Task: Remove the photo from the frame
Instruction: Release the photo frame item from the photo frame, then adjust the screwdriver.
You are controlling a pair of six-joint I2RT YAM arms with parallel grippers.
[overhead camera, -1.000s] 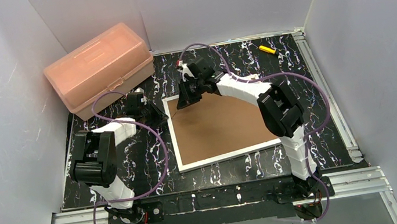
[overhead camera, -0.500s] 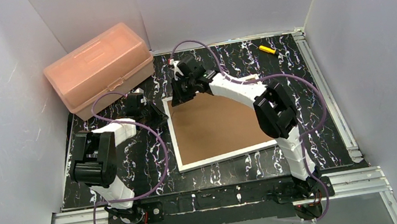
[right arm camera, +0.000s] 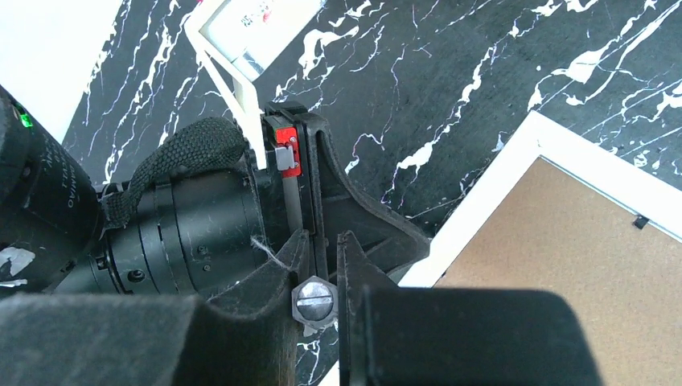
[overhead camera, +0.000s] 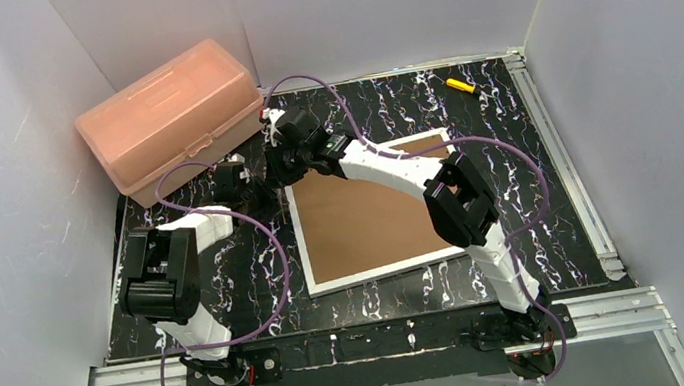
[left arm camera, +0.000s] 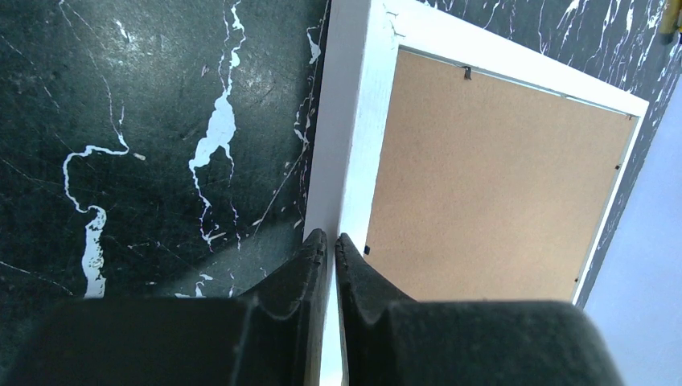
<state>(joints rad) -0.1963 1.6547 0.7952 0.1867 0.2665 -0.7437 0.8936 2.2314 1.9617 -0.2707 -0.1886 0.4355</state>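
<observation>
The white-bordered, brown-backed rectangular frame [overhead camera: 373,214] lay mid-picture; both nearly closed end effectors, the left [left arm camera: 330,244] empty and the right [right arm camera: 319,251] holding a thin metal tool, met at its upper-left corner.

The frame [overhead camera: 372,217] lies flat, brown back up, white border around it, on the black marbled table [overhead camera: 535,156].

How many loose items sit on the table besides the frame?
2: a pink box at the far left corner, a small yellow item near the far right corner. More may be hidden.
</observation>
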